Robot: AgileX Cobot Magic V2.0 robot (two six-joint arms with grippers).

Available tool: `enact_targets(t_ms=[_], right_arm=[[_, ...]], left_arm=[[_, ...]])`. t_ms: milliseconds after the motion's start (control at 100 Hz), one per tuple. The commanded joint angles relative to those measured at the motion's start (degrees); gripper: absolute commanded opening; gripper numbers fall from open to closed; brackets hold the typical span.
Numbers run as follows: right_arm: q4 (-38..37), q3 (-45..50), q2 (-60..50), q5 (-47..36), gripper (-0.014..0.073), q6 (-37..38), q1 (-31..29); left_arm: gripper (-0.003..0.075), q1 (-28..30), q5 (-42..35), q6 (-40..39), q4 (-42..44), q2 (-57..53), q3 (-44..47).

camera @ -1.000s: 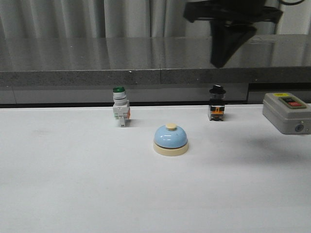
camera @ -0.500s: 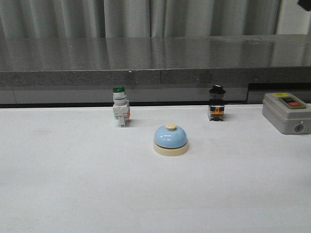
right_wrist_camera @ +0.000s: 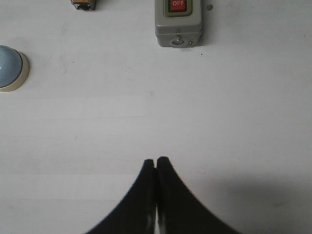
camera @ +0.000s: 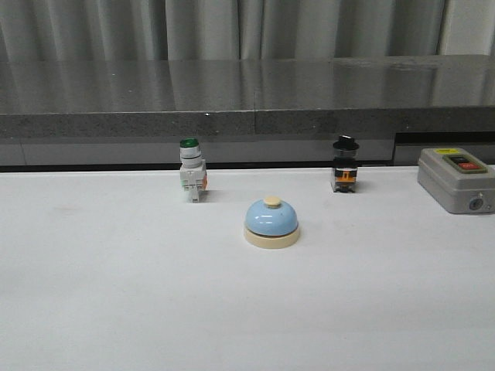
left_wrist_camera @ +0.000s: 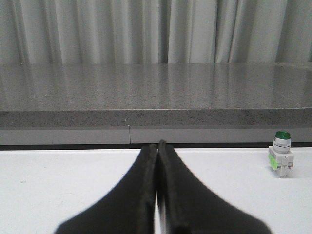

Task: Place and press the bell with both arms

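The bell (camera: 271, 222), with a light-blue dome, cream base and cream button, stands upright in the middle of the white table; its edge also shows in the right wrist view (right_wrist_camera: 10, 68). Neither arm shows in the front view. My left gripper (left_wrist_camera: 157, 145) is shut and empty, low over the table, facing the grey ledge. My right gripper (right_wrist_camera: 156, 162) is shut and empty, looking down on the table from above, with the bell well off to its side.
A green-capped white switch (camera: 192, 171) stands behind the bell on the left, also in the left wrist view (left_wrist_camera: 281, 155). A black-capped switch (camera: 345, 165) stands behind on the right. A grey button box (camera: 456, 179) sits at the right edge, also in the right wrist view (right_wrist_camera: 178, 19). A grey ledge (camera: 247, 116) runs along the back.
The right arm, which hung above the black-capped switch at the top of the front view, has left that view. The bell and the switches have not moved.
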Motion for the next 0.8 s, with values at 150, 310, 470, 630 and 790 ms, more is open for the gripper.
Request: enact_targets(t_ms=[150, 310, 470, 630, 790], right_arm=[[0.5, 5.2, -14.1, -5.0, -0.0060, 0.5, -0.3], [0.5, 8.7, -22.0, -5.5, -0.0060, 0.5, -0.3], [0.4, 12.5, -30.3, -9.0, -0.0060, 0.5, -0.3], [-0.2, 18.6, -39.2, -17.8, -0.0060, 0.5, -0.3], [-5.0, 25.0, -47.1, -29.2, -0.0060, 0.5, -0.3]], left_arm=[[-0.0020, 0.1, -4.4, -0.6, -0.4, -1.8, 2.3], [-0.0020, 0.1, -4.4, -0.6, -0.4, -1.8, 2.3], [-0.0020, 0.1, -4.4, -0.6, -0.4, -1.8, 2.3], [-0.0020, 0.1, -4.4, -0.6, -0.4, -1.8, 2.3], [-0.0020, 0.1, -4.4, -0.6, -0.4, -1.8, 2.3]])
